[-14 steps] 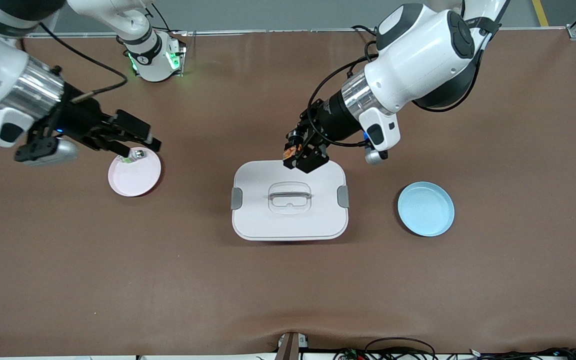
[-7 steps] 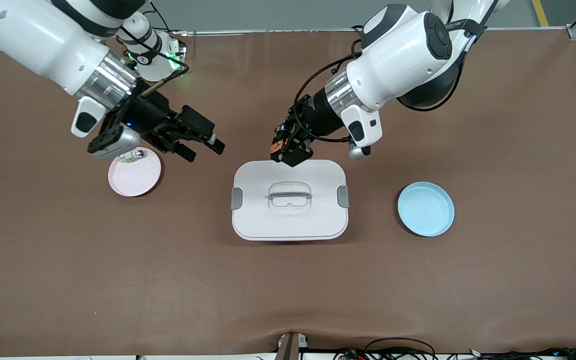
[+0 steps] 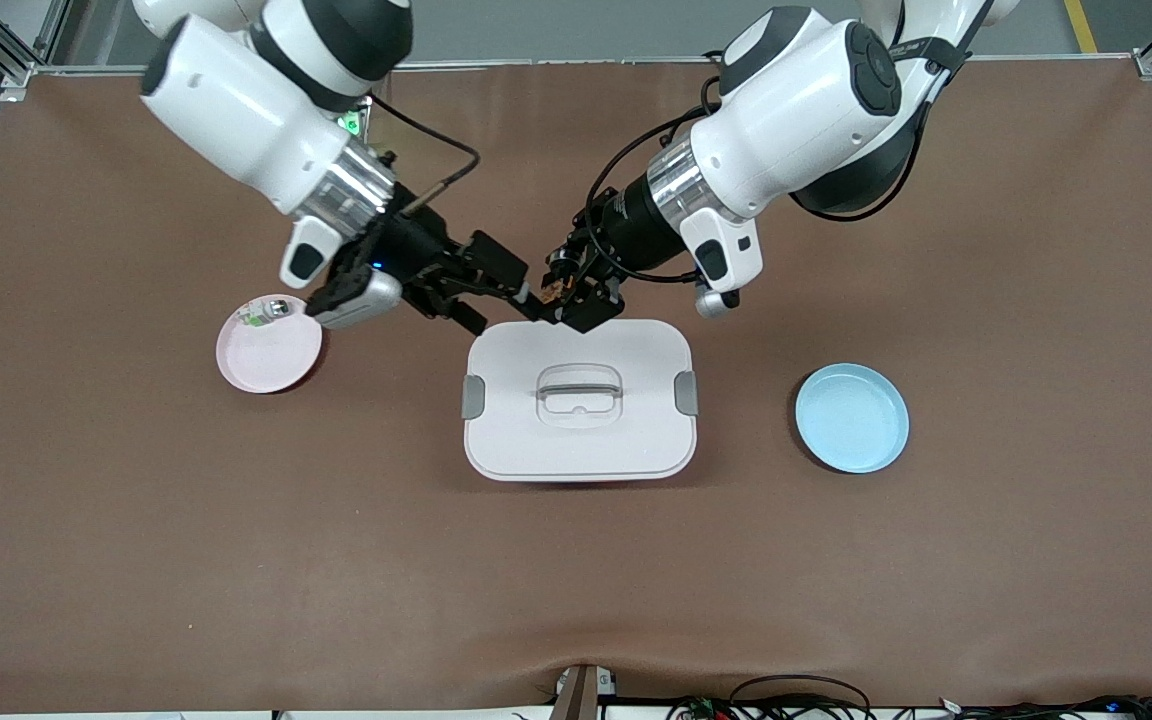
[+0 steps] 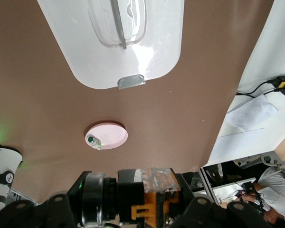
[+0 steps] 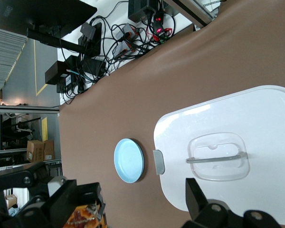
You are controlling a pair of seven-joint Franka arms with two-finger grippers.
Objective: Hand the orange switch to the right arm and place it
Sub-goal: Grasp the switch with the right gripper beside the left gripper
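The left gripper [image 3: 564, 300] is clamped on the orange switch [image 3: 553, 290] above the white lidded box's [image 3: 579, 400] rim; the right gripper [image 3: 508, 298] meets it there, fingers apart just beside the switch. The pink plate [image 3: 269, 355] holds a small green-and-silver piece [image 3: 264, 313].

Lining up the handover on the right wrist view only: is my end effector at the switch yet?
Observer: Nearly. The front view shows the right end effector open, right beside the orange switch, which the left end effector holds over the white box's edge.
Operator: I can't see the pink plate. Where is it?
Observer: The pink plate lies toward the right arm's end of the table, with a small green-and-silver piece on it.
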